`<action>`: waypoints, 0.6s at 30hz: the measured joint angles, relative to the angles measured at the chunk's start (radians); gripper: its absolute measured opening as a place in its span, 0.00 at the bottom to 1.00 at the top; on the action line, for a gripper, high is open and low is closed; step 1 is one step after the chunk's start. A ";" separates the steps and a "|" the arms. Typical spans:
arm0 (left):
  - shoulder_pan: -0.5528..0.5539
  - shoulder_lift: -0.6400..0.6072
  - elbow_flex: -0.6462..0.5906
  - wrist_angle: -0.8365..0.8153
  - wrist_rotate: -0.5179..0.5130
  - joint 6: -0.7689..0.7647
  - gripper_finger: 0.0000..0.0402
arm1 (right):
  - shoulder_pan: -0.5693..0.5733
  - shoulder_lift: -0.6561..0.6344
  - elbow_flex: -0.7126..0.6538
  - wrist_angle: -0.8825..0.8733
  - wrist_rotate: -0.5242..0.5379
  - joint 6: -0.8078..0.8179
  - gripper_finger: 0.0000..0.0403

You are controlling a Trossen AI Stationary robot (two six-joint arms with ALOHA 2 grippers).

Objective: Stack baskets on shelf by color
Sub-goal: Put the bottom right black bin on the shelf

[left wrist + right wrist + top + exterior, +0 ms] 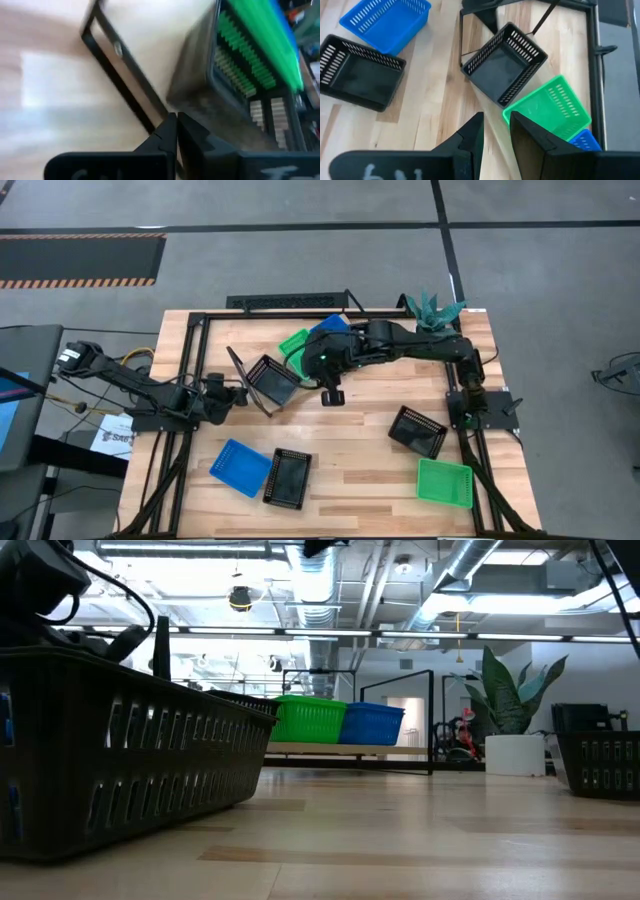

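Observation:
The shelf (pixel 330 749) stands at the table's far middle with a black basket (pixel 502 65), a green basket (pixel 550 107) and a blue basket (pixel 582 140) in a row on it. My right gripper (pixel 496 130) hangs open high above the table, just nearer than the black basket (pixel 272 380), with nothing between its fingers. My left gripper (pixel 176 122) is shut, low at the shelf's left wire end frame (pixel 125 75). A blue basket (pixel 240 467) and a black one (pixel 287 478) lie near left. A black (pixel 418 430) and a green (pixel 444 483) basket lie near right. My left gripper's shut fingertips (pixel 170 127) stand right at the lower wire of the shelf's end frame (pixel 150 117), coming level from the table's left. Whether they touch the wire, I cannot tell.
A green plant in a white pot (pixel 515 755) stands at the far right corner beside the shelf. Black metal frame rails (pixel 190 370) run along the table's left and right edges. Bare wood (pixel 350 450) lies between the two near pairs of baskets.

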 joint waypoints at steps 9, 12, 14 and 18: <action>0.062 0.004 0.000 -0.013 -0.103 0.020 0.00 | 0.006 0.023 0.002 -0.004 0.000 0.000 0.29; 0.083 0.004 0.000 -0.013 -0.117 0.017 0.00 | 0.003 0.024 0.002 -0.003 0.000 -0.001 0.29; 0.096 0.004 0.000 -0.013 -0.111 0.017 0.00 | -0.002 0.023 0.002 0.001 0.000 -0.001 0.29; 0.101 -0.010 0.000 -0.050 0.006 -0.003 0.00 | -0.009 0.023 0.002 0.000 0.000 -0.004 0.29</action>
